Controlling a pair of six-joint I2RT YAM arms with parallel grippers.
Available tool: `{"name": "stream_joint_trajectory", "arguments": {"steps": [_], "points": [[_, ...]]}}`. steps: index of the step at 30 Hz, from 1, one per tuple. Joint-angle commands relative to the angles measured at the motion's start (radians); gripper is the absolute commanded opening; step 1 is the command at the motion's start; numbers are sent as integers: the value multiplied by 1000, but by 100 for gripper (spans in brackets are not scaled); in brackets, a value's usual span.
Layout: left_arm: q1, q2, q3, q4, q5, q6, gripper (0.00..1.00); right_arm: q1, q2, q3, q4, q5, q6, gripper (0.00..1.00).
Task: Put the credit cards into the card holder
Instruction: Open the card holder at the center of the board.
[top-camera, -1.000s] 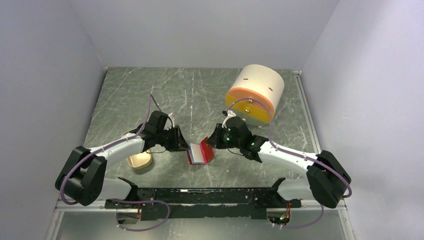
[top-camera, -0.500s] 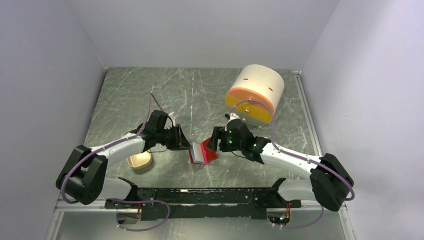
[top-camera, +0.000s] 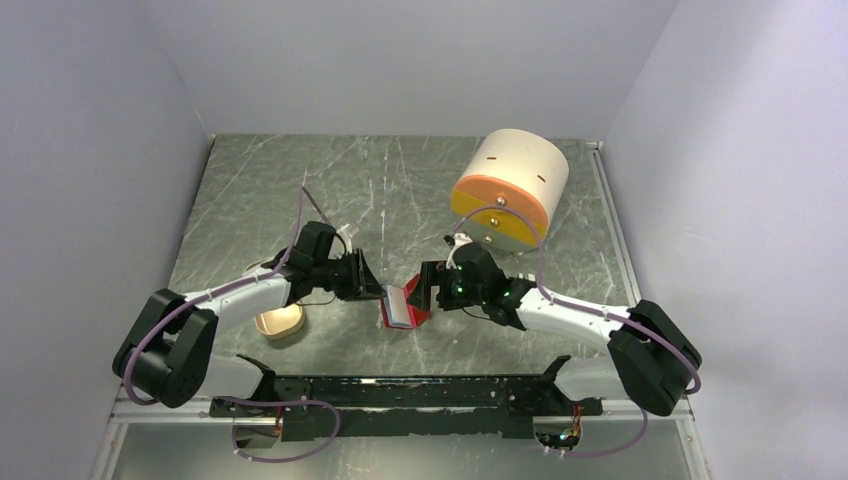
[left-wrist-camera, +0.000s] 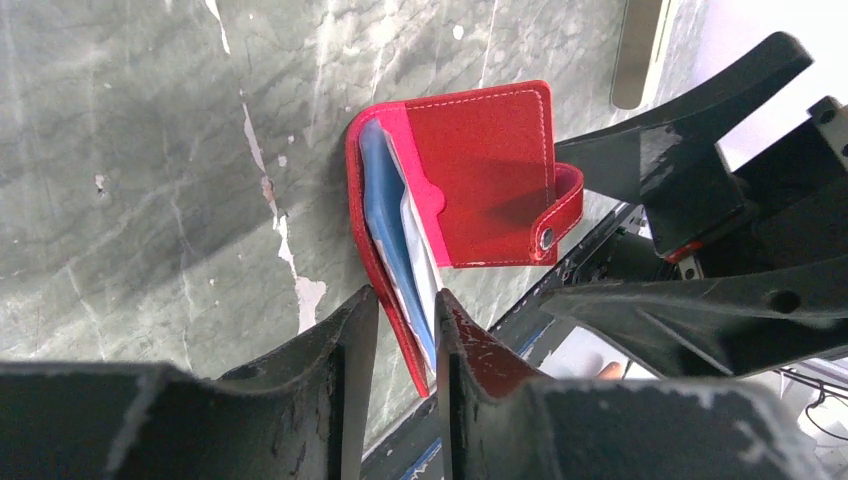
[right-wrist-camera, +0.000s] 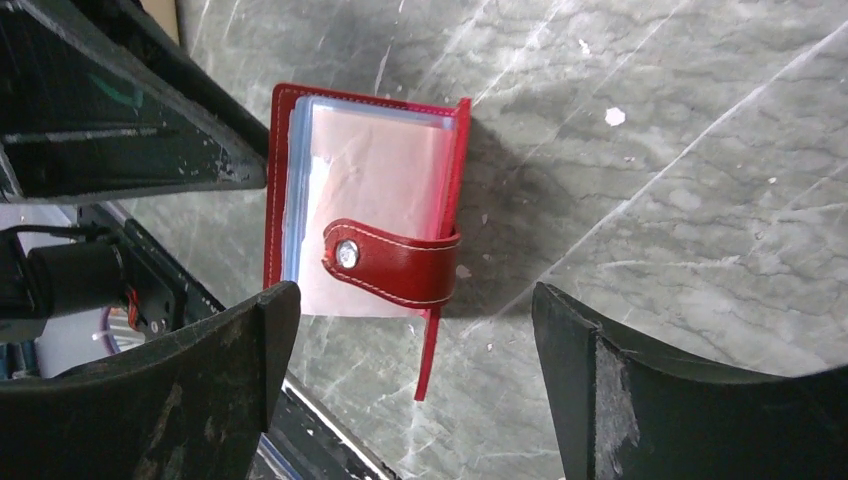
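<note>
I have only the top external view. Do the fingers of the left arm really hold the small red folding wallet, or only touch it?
Observer: Yes. In the left wrist view, the left fingers pinch one edge of the red leather-like folding card holder, with its pale blue pockets between them.
Operator: And the other arm?
Observer: In the right wrist view the right fingers stand wide open around the holder, not gripping it.
</note>
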Motion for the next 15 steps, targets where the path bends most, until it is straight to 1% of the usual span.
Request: {"name": "stream_joint_trajectory", "arguments": {"steps": [1,5,7,10,13,15], "points": [[-3,21,4,59,42,-1,33,5,13,-28,84,-40,-12,90],[-2,34,-7,94,50,-9,34,7,50,-23,103,-42,-6,92],[-2,31,-21,126,58,-23,32,13,63,-23,127,-50,5,92],[-3,29,-29,157,84,-34,24,20,82,-13,136,-50,15,91],[-3,29,-35,182,99,-43,12,21,101,-11,147,-53,25,89],[-3,29,-38,193,105,-51,9,22,109,-7,153,-61,35,88]]}}
